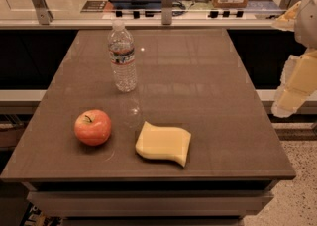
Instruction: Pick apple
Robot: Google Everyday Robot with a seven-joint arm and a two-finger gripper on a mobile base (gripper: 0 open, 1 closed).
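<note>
Brown tabletop (208, 86), viewed from above its near edge. The apple (92, 127) rests near the front left corner, stem up, with bare surface all round it, so I judge a reach from above to be unobstructed. A wavy pale-yellow sponge (163, 143) lies near its right, not touching. A water bottle (122, 56) stands upright behind. My claw (296, 88) hangs beyond the tabletop's right edge, well apart from the apple; it is spread wide open.
</note>
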